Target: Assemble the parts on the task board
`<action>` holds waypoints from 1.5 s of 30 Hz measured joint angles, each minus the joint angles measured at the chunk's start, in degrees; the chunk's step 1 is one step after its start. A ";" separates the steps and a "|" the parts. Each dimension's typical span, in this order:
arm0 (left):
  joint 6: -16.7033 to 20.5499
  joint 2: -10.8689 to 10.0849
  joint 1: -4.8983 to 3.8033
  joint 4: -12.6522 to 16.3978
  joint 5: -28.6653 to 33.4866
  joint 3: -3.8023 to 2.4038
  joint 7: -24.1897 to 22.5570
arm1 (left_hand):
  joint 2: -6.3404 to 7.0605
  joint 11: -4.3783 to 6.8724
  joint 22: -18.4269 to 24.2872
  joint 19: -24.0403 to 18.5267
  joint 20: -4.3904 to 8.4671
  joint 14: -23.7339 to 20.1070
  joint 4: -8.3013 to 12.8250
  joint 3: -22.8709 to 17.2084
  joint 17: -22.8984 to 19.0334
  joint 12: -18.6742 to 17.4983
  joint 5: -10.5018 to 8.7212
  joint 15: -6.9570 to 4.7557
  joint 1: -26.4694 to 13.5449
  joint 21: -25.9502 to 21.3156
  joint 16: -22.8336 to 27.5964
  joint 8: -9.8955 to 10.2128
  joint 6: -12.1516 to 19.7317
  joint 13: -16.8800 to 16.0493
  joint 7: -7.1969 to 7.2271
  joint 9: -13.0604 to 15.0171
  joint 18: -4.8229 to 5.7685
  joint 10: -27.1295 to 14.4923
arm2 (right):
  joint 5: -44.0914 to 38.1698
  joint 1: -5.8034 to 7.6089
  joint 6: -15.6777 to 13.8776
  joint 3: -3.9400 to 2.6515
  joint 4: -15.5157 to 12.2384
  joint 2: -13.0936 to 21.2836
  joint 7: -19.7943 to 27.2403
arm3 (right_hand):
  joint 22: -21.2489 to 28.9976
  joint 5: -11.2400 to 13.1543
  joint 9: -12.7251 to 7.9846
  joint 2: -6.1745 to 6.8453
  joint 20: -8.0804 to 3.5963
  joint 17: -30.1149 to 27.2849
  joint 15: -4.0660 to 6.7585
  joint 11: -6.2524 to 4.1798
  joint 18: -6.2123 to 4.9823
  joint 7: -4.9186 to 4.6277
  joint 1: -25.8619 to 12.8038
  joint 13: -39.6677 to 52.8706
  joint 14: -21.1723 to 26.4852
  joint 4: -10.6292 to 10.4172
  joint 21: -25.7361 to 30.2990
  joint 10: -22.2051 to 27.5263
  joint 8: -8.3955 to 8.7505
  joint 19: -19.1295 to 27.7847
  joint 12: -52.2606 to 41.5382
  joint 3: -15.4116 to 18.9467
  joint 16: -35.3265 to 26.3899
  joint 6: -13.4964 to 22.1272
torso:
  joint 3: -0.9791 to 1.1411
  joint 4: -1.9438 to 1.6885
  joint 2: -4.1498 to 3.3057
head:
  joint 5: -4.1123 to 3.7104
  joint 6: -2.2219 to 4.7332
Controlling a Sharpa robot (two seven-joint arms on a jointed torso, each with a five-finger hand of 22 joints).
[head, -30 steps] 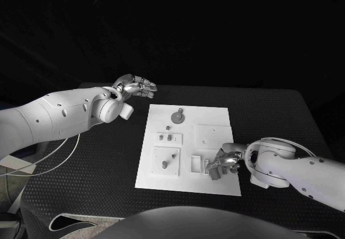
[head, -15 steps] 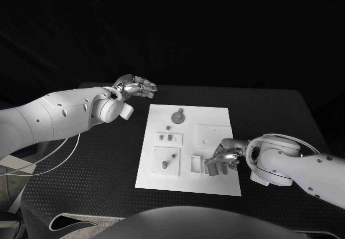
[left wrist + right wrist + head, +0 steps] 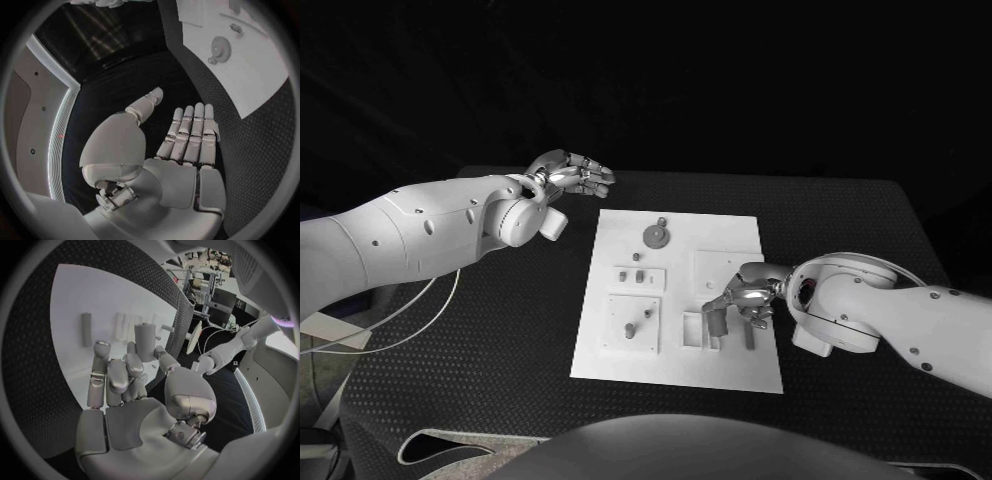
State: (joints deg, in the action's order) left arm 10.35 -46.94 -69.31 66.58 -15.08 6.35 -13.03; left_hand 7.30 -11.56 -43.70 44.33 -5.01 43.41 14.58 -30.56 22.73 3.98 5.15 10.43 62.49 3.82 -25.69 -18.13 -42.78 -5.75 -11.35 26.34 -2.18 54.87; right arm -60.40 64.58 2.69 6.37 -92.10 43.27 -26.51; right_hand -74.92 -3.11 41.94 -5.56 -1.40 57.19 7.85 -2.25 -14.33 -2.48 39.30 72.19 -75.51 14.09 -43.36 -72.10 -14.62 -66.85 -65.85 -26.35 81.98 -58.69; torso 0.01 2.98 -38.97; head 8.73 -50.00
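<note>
The right hand [image 3: 744,298] sits over the white board [image 3: 733,232] near its right edge, fingers curled around a short grey peg [image 3: 145,341] held upright between thumb and fingertips; from the head camera the peg shows plainly below the fingers. The left hand [image 3: 570,176] hangs off the board's far left corner above the black table [image 3: 516,330], fingers straight, close together, holding nothing. A grey gear [image 3: 656,235] lies near the board's far edge; smaller pieces are hard to make out.
</note>
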 measured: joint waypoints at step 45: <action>-0.07 0.00 0.00 0.02 0.00 0.00 0.10 | -0.04 0.00 0.04 -0.20 -0.21 0.00 -0.15 0.15 0.14 0.00 0.00 0.00 -0.05 0.00 0.00 0.00 0.00 0.09 0.00 -0.04 -0.01 0.00 | 7.97 -0.39 0.66 2.72 6.54 -6.12 -1.55 | 0.01 -0.12 -1.08 0.60 0.10 -0.90 0.09 0.01 0.00 -0.01 -2.80 -0.28 0.33 1.86 0.00 0.00 1.30 -0.09 1.06 -3.20 0.00 -0.13 | 0.08 -0.05 -0.05 | 0.48 0.00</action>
State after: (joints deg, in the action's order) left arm 10.29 -46.94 -69.31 66.60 -15.08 6.35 -12.93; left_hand 7.26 -11.56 -43.66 44.13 -5.22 43.41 14.43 -30.41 22.87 3.98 5.15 10.43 62.44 3.82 -25.69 -18.13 -42.78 -5.66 -11.35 26.30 -2.19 54.87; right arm -52.44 64.19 3.35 9.08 -85.56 37.15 -28.06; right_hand -74.91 -3.22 40.86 -4.96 -1.30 56.30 7.94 -2.24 -14.33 -2.49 36.50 71.91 -75.18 15.95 -43.36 -72.10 -13.32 -66.94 -64.79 -29.56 81.98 -58.82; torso 0.08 2.93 -39.02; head 9.21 -50.00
